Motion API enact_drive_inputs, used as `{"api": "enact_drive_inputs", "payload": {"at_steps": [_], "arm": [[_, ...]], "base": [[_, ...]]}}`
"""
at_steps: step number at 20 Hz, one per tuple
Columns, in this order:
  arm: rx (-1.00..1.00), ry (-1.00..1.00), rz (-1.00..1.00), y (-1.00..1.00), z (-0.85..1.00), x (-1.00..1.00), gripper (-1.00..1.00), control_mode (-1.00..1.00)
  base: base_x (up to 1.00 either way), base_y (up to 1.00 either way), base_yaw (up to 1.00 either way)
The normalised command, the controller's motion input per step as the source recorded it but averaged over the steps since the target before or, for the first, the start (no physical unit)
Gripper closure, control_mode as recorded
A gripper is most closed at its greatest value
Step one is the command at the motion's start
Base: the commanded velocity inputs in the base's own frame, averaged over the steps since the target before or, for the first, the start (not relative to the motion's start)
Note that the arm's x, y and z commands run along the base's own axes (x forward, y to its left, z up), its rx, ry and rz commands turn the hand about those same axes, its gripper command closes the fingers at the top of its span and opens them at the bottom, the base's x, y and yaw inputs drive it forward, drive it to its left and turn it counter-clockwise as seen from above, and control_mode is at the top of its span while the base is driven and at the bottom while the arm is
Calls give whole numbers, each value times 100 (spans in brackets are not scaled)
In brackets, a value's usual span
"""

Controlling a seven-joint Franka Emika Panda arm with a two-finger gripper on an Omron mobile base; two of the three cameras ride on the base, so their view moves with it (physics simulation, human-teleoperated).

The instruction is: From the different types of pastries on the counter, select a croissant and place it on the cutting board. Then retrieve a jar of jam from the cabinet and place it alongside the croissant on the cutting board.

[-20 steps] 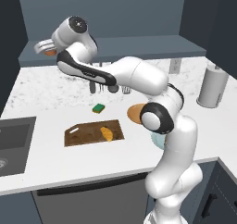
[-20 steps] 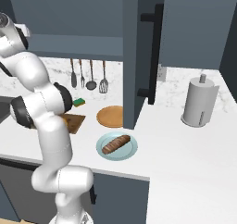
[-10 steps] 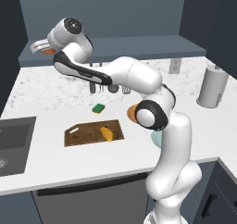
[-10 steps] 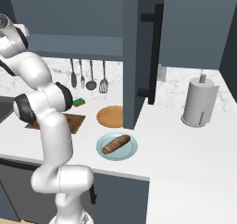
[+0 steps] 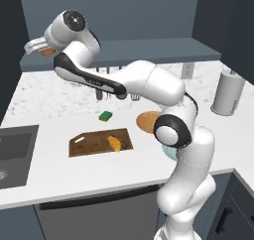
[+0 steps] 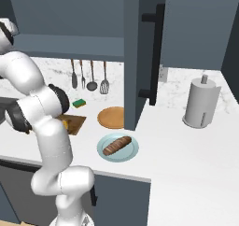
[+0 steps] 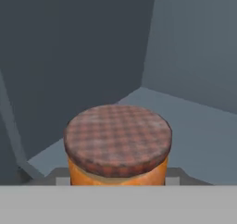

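Jar of jam (image 7: 117, 146): we see it close before the hand camera, orange body under a checked red-brown lid, held in the gripper; in the left base view an orange patch (image 5: 48, 51) shows at the gripper
Gripper (image 5: 37, 46): we find it at the cabinet's left end, up by the shelf ledge; the jar sits right between the fingers, and they are pinching it
Croissant (image 5: 114, 144): we see it lying on the cutting board (image 5: 89, 144), toward the board's right end; small and golden-yellow
Cutting board: flat on the counter (image 5: 44, 97), between the sink (image 5: 12, 147) and the round orange-brown plate (image 6: 111, 117)
Brown loaf (image 6: 117, 145): on a pale blue plate (image 6: 132, 151) near the counter's front edge; well apart from the board
Sponge (image 5: 105, 116): green, on the counter just behind the board
Paper-towel roll (image 6: 200, 102): upright on the right stretch of counter
Utensils (image 6: 91, 75): we count four hanging against the back wall
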Motion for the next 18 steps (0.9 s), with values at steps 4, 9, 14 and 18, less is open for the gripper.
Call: {"api": "enact_drive_inputs", "payload": {"at_steps": [4, 9, 14, 18], "arm": [[34, -28, 2, -50, 2, -100, 100, -100], [37, -39, 0, -93, -45, -100, 100, -100], [24, -31, -9, -81, -67, -100, 100, -100], [22, -19, -15, -47, -48, -100, 100, -100]], "base": [[0, 0, 0], [0, 0, 0], [0, 0, 0], [0, 0, 0]]}}
